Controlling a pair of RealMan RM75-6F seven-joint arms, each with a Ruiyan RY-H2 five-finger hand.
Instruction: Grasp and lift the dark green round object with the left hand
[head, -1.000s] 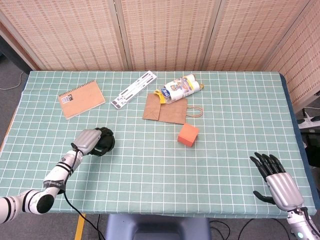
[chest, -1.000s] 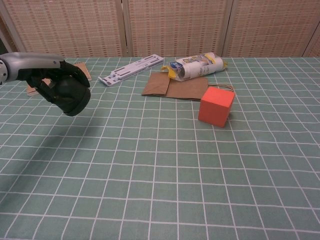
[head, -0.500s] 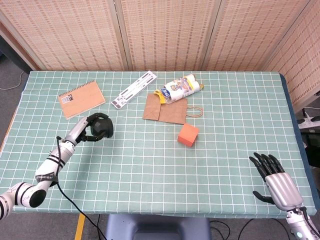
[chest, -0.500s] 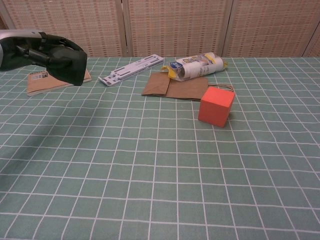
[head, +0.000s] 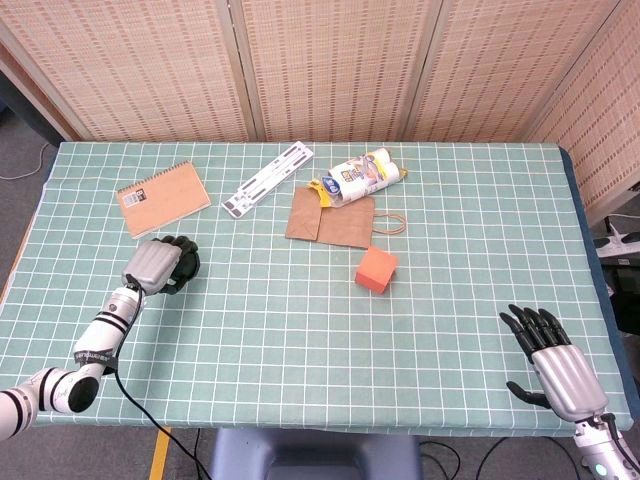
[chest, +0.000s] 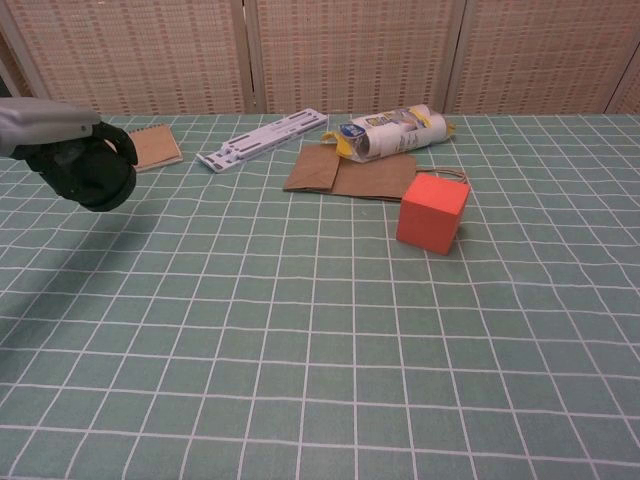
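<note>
Left hand (head: 155, 265) is at the left side of the table (head: 480, 340), forearm running up from the near-left corner, silver back facing up, dark fingers wrapped around the dark green round object (chest: 100, 178); chest view shows it held clear of the cloth. Object is round, no readable long axis or facing. Right hand (head: 552, 358) near the right-front corner, fingers spread, holding nothing; one each of notebook (head: 162, 198), white strip (head: 267, 179), paper bag (head: 332, 217), wrapped roll (head: 362, 177), orange cube (head: 377, 269).

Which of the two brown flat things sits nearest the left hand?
The spiral notebook, just beyond the left hand; the paper bag lies mid-table by the orange cube.
</note>
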